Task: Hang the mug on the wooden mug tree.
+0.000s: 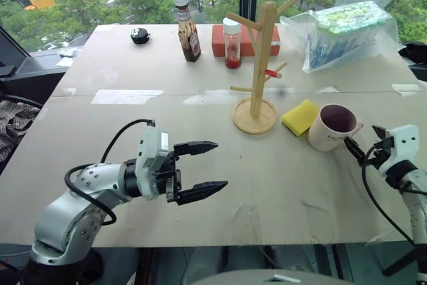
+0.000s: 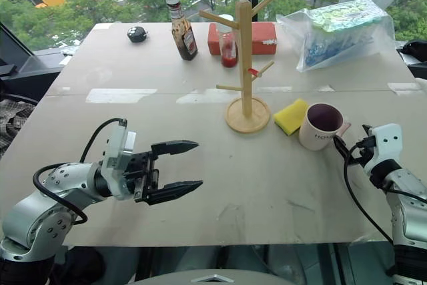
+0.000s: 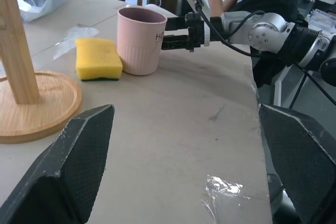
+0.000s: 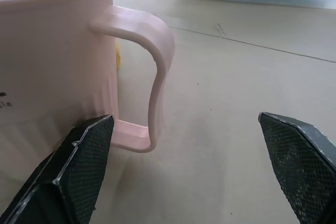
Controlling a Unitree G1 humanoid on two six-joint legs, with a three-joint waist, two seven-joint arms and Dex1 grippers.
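Light-pink ceramic mug point(image 1: 331, 127) upright on table point(image 1: 200, 118) beside yellow sponge point(image 1: 299, 117), near light-wood mug tree point(image 1: 260, 65), right gripper point(image 1: 363, 150) spread wide at its handle, left gripper point(image 1: 203, 169) spread, grasping nothing

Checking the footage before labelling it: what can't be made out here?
- mug: lettering cut short by its curve, eye views; cropped in right wrist view.
- wooden mug tree: pegs cut off, left wrist view.
- right hand: contact with the handle unclear, eye views.
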